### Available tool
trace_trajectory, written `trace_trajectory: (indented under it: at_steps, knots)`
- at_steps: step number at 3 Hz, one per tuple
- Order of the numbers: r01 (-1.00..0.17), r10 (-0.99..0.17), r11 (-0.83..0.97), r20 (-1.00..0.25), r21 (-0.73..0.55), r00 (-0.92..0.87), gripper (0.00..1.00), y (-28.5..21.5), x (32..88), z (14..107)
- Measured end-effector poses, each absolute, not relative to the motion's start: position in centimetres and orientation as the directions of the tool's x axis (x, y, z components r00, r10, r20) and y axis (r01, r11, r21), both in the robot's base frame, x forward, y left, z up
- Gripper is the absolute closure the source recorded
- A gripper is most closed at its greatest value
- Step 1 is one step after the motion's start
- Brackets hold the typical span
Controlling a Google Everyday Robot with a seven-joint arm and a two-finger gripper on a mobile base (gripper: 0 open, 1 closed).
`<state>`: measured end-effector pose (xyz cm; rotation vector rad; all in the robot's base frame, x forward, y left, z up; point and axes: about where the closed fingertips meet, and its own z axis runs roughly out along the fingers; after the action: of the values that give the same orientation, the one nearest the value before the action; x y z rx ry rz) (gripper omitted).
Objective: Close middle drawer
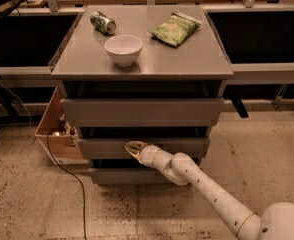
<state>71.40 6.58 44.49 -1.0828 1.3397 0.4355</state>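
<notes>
The grey cabinet (142, 61) has three grey drawers on its front. The middle drawer (187, 147) is a wide, shallow flat front below the taller top drawer (142, 111) and above the bottom drawer (122, 176). A dark gap shows above the middle drawer's front. My gripper (132, 148) is at the end of the white arm, which comes in from the lower right. It touches the middle drawer's front a little left of its centre.
On the cabinet top stand a white bowl (123, 49), a tipped can (102, 22) and a green chip bag (175, 29). A cardboard box (54, 129) sits on the floor at the left. A black cable (67, 176) runs over the speckled floor.
</notes>
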Motion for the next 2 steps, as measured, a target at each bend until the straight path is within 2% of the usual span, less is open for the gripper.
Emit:
trace_trajectory:
  at_steps: [1, 2]
  knots:
    - [-0.793, -0.314, 0.48, -0.918, -0.374, 0.243, 1.0, 6.6, 71.4, 44.5]
    - [-0.815, -0.334, 0.46, -0.919, -0.353, 0.209, 1.0, 4.5, 68.8, 43.8]
